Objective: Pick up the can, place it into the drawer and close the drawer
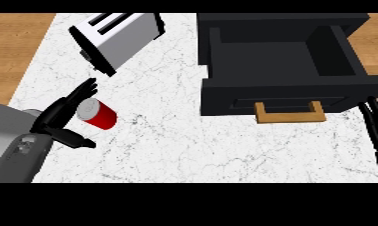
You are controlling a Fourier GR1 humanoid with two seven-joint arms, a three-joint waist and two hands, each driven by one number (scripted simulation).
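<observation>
At lower left, the left hand (54,118) is spread, fingers straight and thumb apart, grasping nothing. The red can (98,114) sits tilted in the gap between them on the counter (170,140). A toaster (118,37) is at upper left. The open black drawer (284,52) with its wooden handle (290,113) is at upper right, well apart from the can. The right hand (371,125) barely shows at the right edge; I cannot tell its state.
</observation>
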